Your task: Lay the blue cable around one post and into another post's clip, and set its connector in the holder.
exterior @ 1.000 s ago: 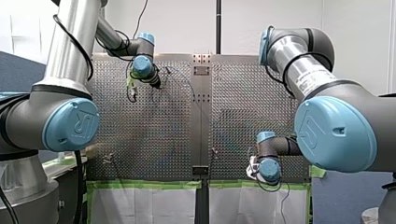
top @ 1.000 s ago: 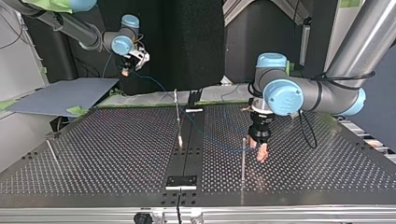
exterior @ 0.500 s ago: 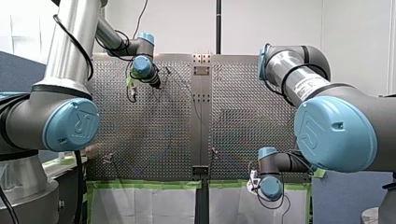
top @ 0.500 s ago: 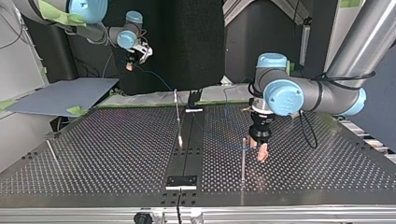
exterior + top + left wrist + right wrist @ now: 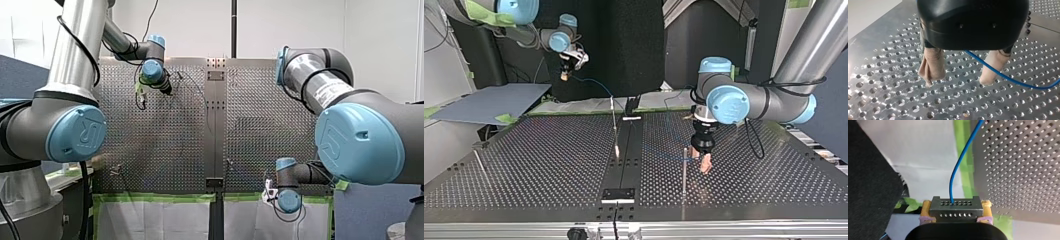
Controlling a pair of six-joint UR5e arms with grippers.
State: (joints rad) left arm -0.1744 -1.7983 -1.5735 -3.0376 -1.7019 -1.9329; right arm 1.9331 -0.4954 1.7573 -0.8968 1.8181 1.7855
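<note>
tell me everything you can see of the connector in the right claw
The connector is a dark grey, metal-looking rectangular block with two rows of small holes. The blue cable leaves one upper hole. My right claw is shut on its two ends with yellowish pads, holding it beyond the table's edge.

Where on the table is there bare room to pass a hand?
Bare table at the top view's left between the edge post and centre post, and at its right beyond my left gripper. Crowded around that gripper, the blue cable and the nearby post.
</note>
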